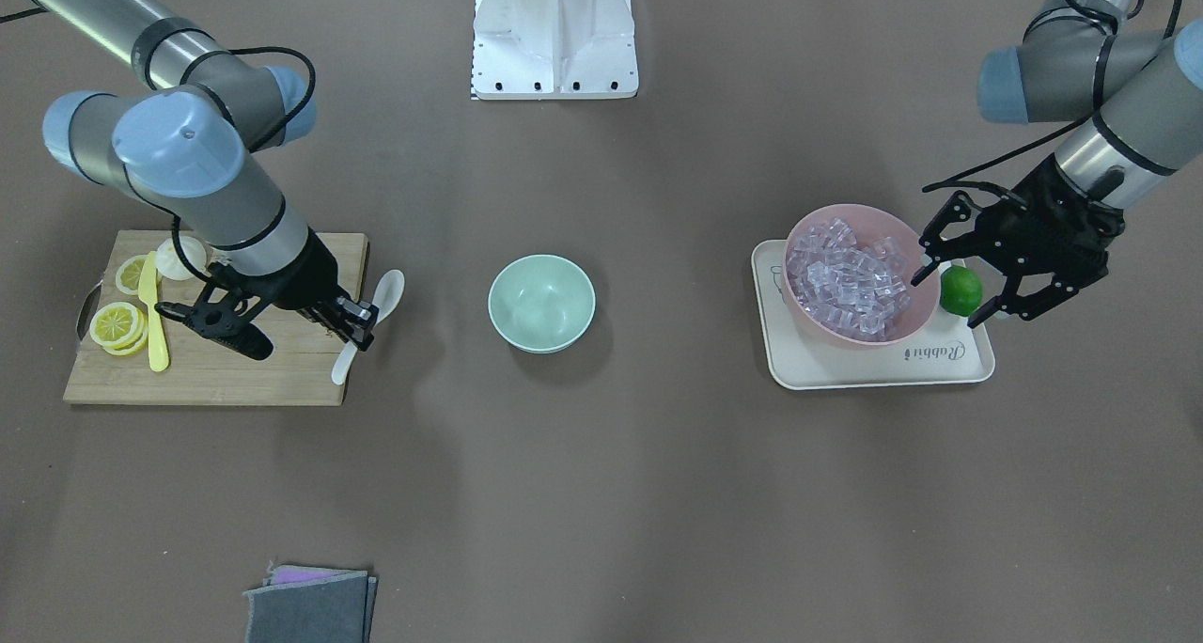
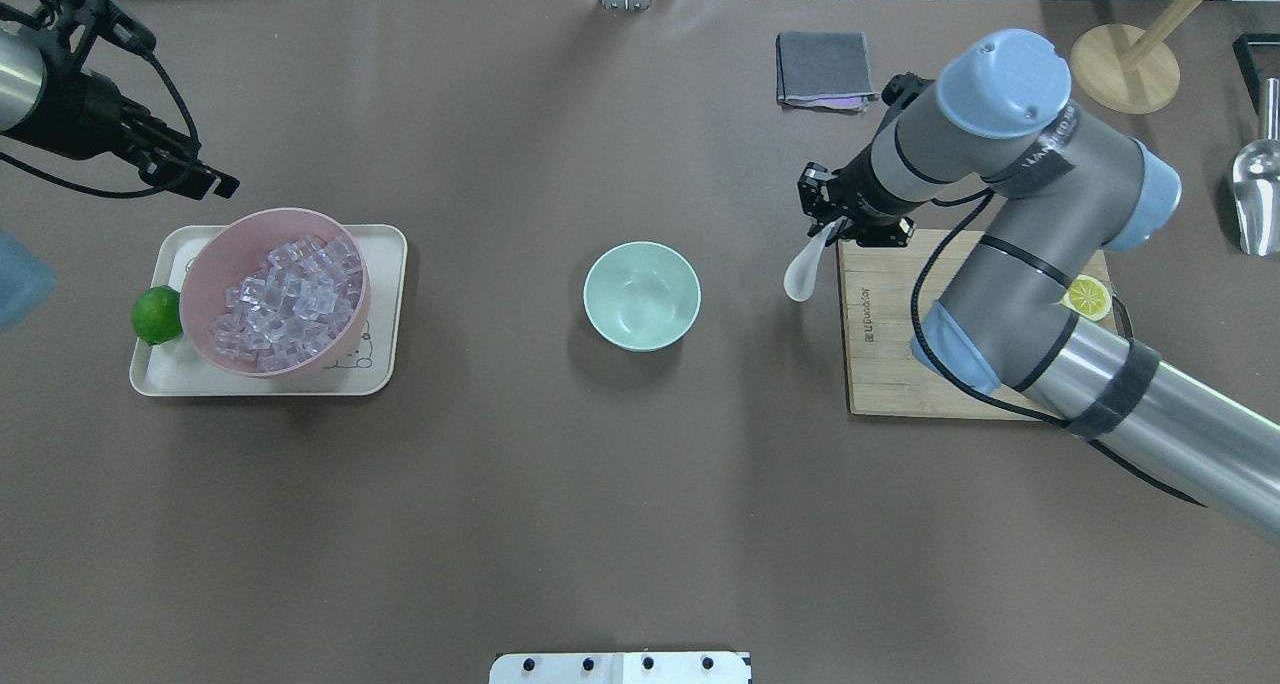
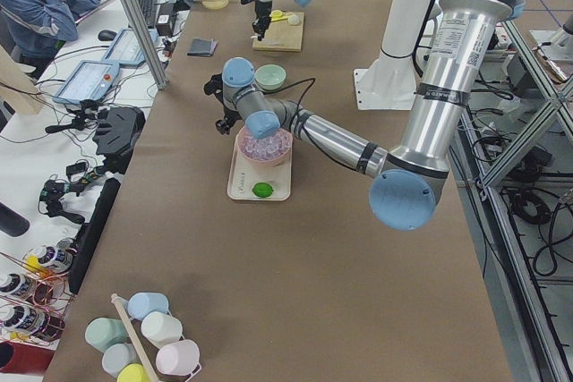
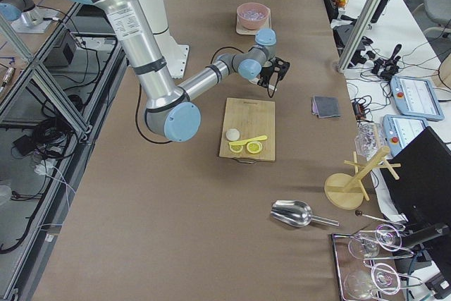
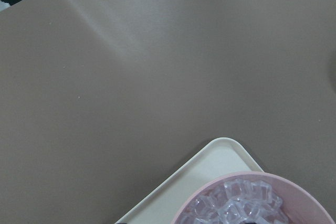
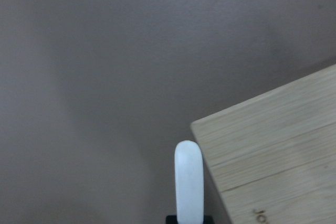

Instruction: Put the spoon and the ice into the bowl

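Note:
The white spoon (image 1: 387,293) is held tilted above the cutting board's edge, its scoop toward the mint-green bowl (image 1: 541,302). My right gripper (image 1: 355,328) is shut on the spoon's handle, which shows in the right wrist view (image 6: 188,179). The bowl (image 2: 641,295) stands empty in the table's middle. The ice (image 1: 851,290) fills a pink bowl (image 1: 926,319) on a cream tray; it also shows in the left wrist view (image 5: 236,205). My left gripper (image 1: 947,297) is open and empty, raised beside the pink bowl, over the lime.
A wooden cutting board (image 1: 282,375) holds lemon slices (image 1: 117,323) and a yellow knife (image 1: 153,328). A lime (image 1: 964,295) sits on the cream tray (image 1: 883,368). A grey cloth (image 1: 310,607) lies near the front edge. The white robot base (image 1: 554,32) stands at the back.

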You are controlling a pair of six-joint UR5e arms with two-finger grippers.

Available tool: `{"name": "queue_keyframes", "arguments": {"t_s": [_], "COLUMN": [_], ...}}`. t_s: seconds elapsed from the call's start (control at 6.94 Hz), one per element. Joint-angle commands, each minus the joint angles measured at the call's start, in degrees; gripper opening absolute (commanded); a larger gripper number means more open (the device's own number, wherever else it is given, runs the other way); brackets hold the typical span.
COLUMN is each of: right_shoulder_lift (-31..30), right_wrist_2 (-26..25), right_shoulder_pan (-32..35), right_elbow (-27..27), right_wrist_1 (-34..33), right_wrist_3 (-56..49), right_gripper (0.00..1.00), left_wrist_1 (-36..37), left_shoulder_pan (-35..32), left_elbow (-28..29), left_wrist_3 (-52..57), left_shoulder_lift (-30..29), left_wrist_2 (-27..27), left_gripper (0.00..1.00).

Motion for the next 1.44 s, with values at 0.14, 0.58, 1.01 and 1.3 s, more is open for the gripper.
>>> {"name": "queue_keyframes", "arguments": {"t_s": [0.14, 0.58, 1.01, 1.3], "right_shoulder_lift": [7.98, 10.70, 10.98, 10.81], "right_wrist_2": [-6.02, -14.63, -18.35, -18.35], "right_shoulder_pan": [-3.26, -8.71, -10.74, -10.66], "right_elbow": [-1.80, -2.32, -3.47, -2.86], "right_wrist_1": [-4.67, -4.76, -4.23, -4.40], "right_wrist_3": [11.14, 20.72, 21.03, 20.32], "right_gripper": [0.00, 0.00, 0.99, 1.00], "left_wrist_1": [-8.02, -8.03, -10.04, -10.05], "left_shoulder_pan": [2.20, 3.86, 8.17, 9.23], "left_elbow": [0.06, -0.82, -0.47, 0.23], "left_wrist_3": [8.20, 16.11, 16.40, 16.48], "left_shoulder_lift": [4.51, 7.67, 8.03, 7.68], "left_wrist_2": [0.24, 0.25, 4.28, 4.46], "left_gripper": [0.74, 0.74, 0.73, 0.64]}}
